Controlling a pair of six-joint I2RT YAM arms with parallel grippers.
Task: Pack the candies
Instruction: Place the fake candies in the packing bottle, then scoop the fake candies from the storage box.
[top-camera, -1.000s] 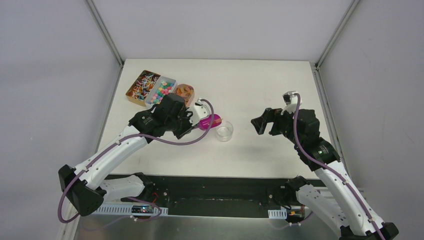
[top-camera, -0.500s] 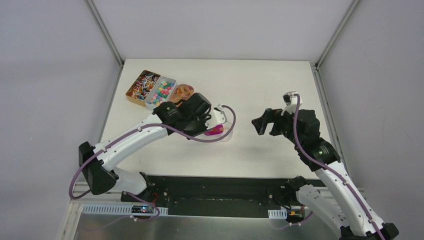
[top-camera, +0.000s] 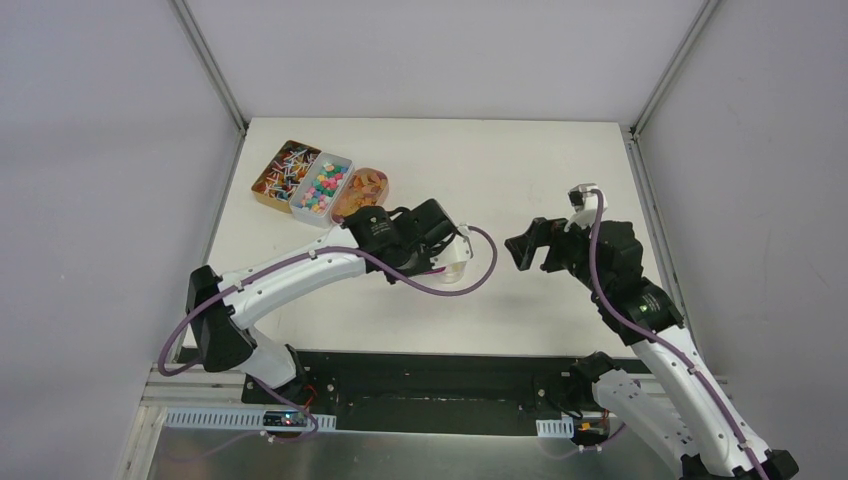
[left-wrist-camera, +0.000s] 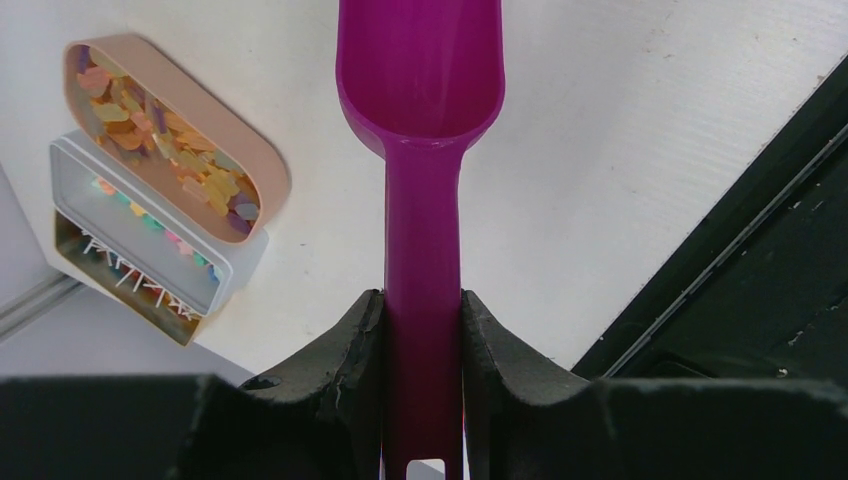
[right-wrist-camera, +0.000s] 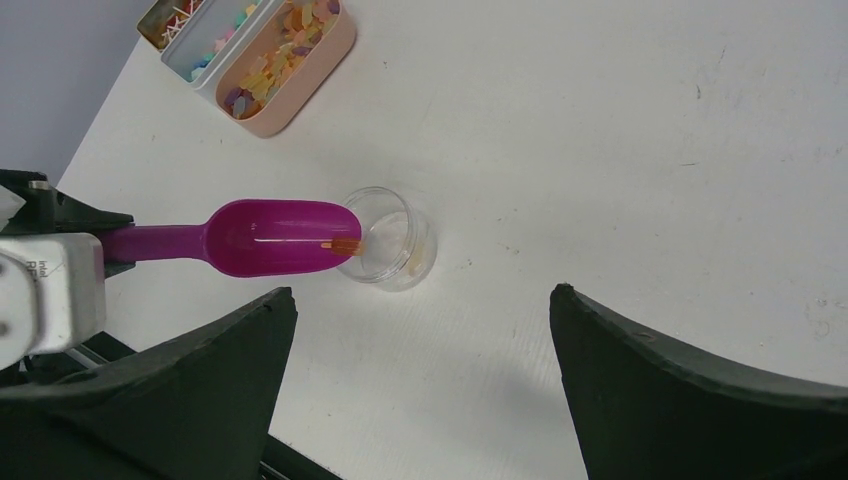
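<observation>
We find the left gripper (left-wrist-camera: 422, 310) clenched on the scoop (left-wrist-camera: 420, 90), an amber candy (right-wrist-camera: 343, 245) at its lip over the jar (right-wrist-camera: 395, 240). The right gripper (right-wrist-camera: 415, 295) is spread, holding nothing, well inside the table (top-camera: 520, 160) edges. Lettering on the wrist camera (right-wrist-camera: 40, 290) is partly readable.

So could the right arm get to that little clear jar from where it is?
Probably yes. The table between the right end effector and the jar is bare, and its jaws stand open. Only the scoop, held by the left end effector, reaches over the jar's far rim.
</observation>
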